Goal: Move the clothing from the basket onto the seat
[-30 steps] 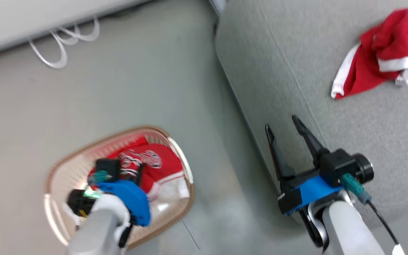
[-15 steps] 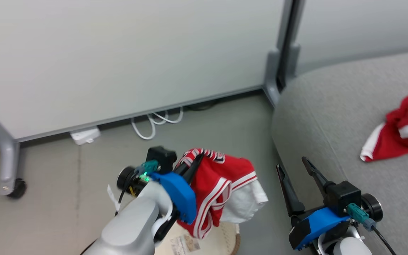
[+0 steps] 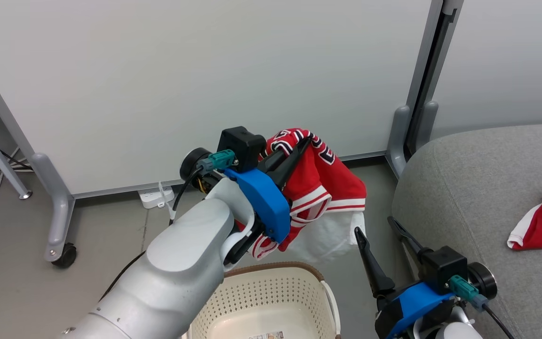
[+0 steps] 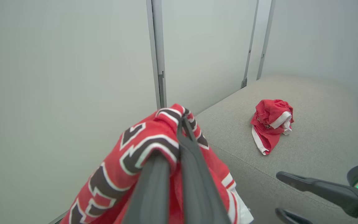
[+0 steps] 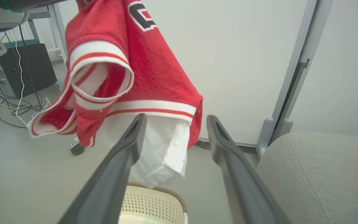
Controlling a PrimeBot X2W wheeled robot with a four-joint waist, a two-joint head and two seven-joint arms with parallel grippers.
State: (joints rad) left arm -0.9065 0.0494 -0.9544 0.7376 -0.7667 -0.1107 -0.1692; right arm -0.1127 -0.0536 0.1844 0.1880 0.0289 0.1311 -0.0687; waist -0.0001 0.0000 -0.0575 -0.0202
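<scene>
My left gripper (image 3: 305,139) is shut on the red jersey (image 3: 320,188), which hangs in the air above the cream basket (image 3: 271,301); its lettering wraps my fingertips (image 4: 183,119). The basket bottom looks bare apart from a label. Red shorts with white bands (image 3: 541,221) (image 4: 270,123) lie crumpled on the grey seat (image 3: 482,188). My right gripper (image 3: 373,223) (image 5: 174,118) stands open, low and to the right of the jersey, beside the seat's front edge, with nothing between its fingers.
A white partition wall (image 3: 205,70) on grey wheeled legs (image 3: 59,221) stands behind. A power strip (image 3: 155,197) and cables lie on the floor at its foot. A grey post (image 3: 417,103) rises by the seat's corner.
My left gripper has lifted the jersey out of the basket and raised it high. The head camera has tilted up, so the whole view shifted. The right gripper stayed open.
</scene>
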